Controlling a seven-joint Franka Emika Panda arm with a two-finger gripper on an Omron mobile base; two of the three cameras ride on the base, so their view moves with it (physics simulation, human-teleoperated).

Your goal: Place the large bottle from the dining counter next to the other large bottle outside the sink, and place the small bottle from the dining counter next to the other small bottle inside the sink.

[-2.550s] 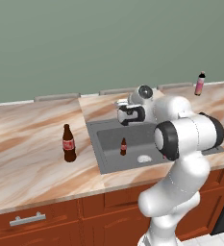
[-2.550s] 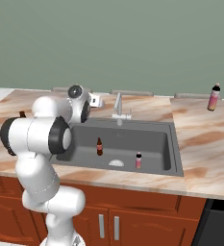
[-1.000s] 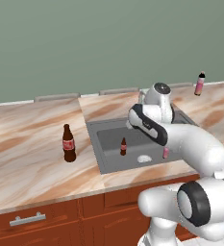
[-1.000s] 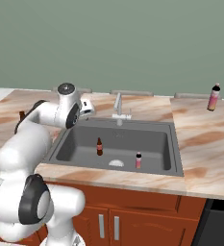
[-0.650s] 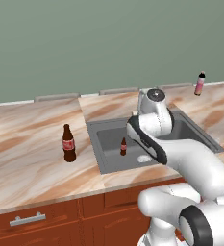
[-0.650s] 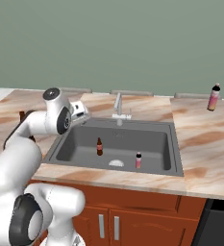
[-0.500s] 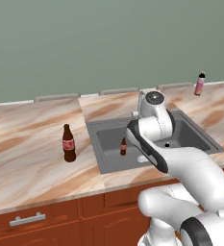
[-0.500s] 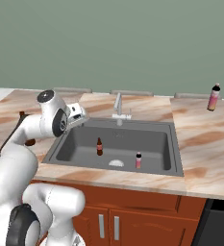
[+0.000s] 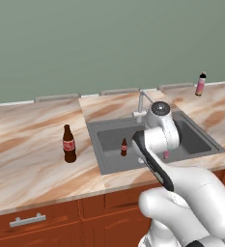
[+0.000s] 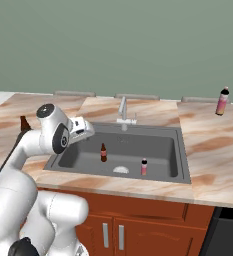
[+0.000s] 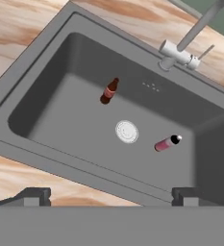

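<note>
Right now my end effector hangs high over the middle of the sink, toward its front, released and grasping nothing, its two finger tips standing wide apart at the bottom of the hand view. Inside the grey basin a short dark brown bottle with a red label stands upright near the middle of the floor, left of the round drain. A small pink bottle with a black cap stands upright on the other side of the drain, nearer the front wall; the two are apart, with the drain between them. The curved silver faucet rises behind the basin at its back edge.

Outside the sink, a tall dark brown bottle with a red label band stands upright on the marbled surface to the left of the basin, near it but not touching the rim. From the right base view I see just its neck behind my arm. A pink bottle with a dark cap stands upright far off on the back right of the surface, well apart from the sink and close to the green wall
</note>
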